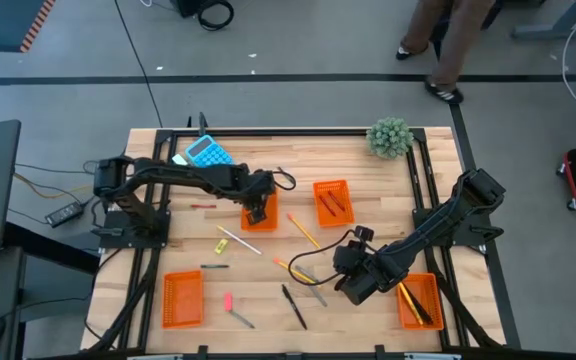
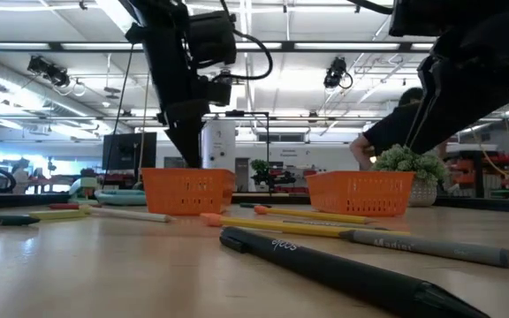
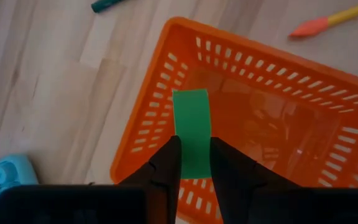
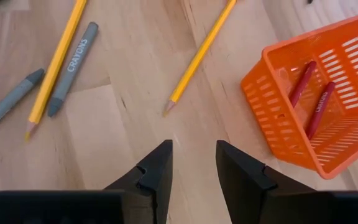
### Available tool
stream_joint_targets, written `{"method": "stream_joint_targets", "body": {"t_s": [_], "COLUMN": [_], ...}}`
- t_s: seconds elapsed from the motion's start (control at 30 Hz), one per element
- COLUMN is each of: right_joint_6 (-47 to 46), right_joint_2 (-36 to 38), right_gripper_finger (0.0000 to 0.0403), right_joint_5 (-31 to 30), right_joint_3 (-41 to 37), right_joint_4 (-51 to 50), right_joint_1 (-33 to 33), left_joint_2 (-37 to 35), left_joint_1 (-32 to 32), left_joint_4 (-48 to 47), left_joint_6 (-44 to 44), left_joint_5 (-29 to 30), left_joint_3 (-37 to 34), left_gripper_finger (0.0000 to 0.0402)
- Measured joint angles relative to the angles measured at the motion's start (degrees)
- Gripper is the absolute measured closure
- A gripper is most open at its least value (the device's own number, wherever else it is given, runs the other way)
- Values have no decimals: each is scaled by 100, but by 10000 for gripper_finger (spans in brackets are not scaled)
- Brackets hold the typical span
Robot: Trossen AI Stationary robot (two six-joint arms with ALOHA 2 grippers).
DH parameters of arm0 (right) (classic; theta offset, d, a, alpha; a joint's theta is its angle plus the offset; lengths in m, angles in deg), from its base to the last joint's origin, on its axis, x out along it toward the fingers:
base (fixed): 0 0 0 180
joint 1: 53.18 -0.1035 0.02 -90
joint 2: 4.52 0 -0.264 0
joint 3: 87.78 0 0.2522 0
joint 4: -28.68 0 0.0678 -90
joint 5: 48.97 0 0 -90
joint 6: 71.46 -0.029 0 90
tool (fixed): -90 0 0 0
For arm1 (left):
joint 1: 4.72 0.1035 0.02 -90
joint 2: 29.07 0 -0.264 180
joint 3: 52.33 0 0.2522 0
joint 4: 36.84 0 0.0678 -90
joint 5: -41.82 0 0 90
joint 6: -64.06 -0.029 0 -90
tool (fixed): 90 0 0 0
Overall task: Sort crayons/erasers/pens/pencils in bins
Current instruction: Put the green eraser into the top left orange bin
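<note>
My left gripper (image 3: 194, 167) is shut on a green eraser (image 3: 191, 127) over an orange bin (image 3: 272, 124), the middle-left one on the table (image 1: 260, 212). In the low view that arm's fingers (image 2: 193, 159) reach down to this bin's rim (image 2: 188, 190). My right gripper (image 4: 192, 165) stands open over bare wood near the table's front right (image 1: 353, 285) with nothing between its fingers. Ahead of it lie yellow pencils (image 4: 201, 53), grey crayons (image 4: 72, 65) and a bin (image 4: 316, 99) holding red crayons. My left gripper pinches the green eraser between its two fingers (image 3: 168, 163), on the long sides near its near end (image 3: 194, 163). The fingers slant steeply down from above and lie along the block. The eraser juts out past the fingertips over the bin's inside; whether it touches the floor I cannot tell.
A blue calculator (image 1: 208, 152) lies at the far left and a small green plant (image 1: 389, 136) at the far right. Two more bins stand near the front: one left (image 1: 183, 298), one right (image 1: 418, 300). A black pen and a pink eraser (image 1: 228, 300) lie between them.
</note>
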Motion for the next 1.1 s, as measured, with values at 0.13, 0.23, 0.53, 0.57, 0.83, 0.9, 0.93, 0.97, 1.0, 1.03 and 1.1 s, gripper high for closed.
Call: {"method": "stream_joint_targets", "body": {"t_s": [0.13, 0.23, 0.53, 0.57, 0.83, 0.9, 0.93, 0.97, 1.0, 1.03, 1.1], "right_joint_6": [2, 2, -11, -13, 61, 80, 83, 82, 83, 83, 83], "right_joint_2": [0, 0, 0, 0, 0, 0, 0, 0, 2, 2, 2], "right_gripper_finger": [274, 274, 274, 274, 274, 274, 274, 274, 274, 274, 274], "right_joint_5": [-168, -230, -235, -233, -233, -233, -233, -233, -233, -233, -233], "right_joint_3": [0, 0, 0, 0, 0, 0, 0, 0, 0, 0, 0], "right_joint_4": [77, 108, 138, 141, 206, 219, 220, 224, 232, 237, 257], "right_joint_1": [0, 0, 57, 54, 53, 56, 64, 75, 77, 79, 79], "left_joint_2": [186, 350, 620, 620, 672, 700, 722, 734, 747, 770, 788], "left_joint_1": [0, 0, 46, 42, 42, 42, 42, 42, 42, 42, 44], "left_joint_4": [56, 65, 182, 216, 241, 301, 332, 301, 289, 361, 351], "left_joint_6": [4, 4, 34, 45, 48, 48, 48, 48, 50, 48, 48], "left_joint_5": [-28, -85, -85, -87, -92, -89, -92, -94, -94, -95, -102], "left_joint_3": [0, 0, -2, -1, 0, 4, 7, 2, 0, 1, 2], "left_gripper_finger": [312, 309, 308, 307, 305, 306, 306, 306, 305, 303, 301]}}
